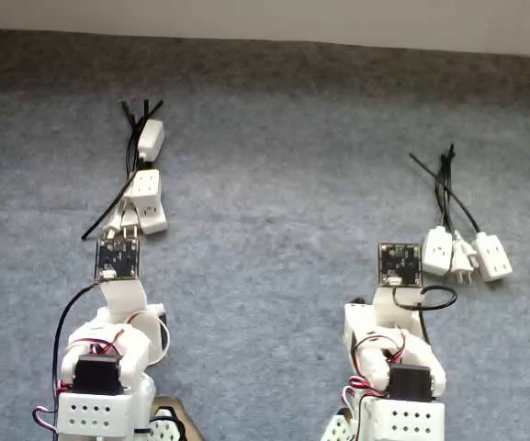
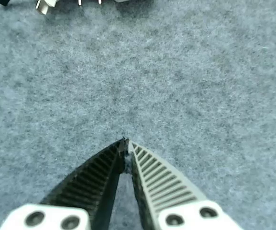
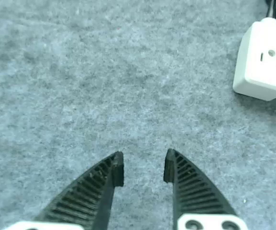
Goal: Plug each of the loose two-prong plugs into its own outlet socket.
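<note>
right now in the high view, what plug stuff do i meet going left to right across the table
left bundle of plugs and sockets → white outlet socket → two-prong plug → second outlet socket

The 2 arms sit folded low, side by side. The left arm [image 1: 108,354] has its jaws closed, with the tips touching. The right arm [image 1: 395,363] holds its jaws a little apart. Both point forward and down.
</note>
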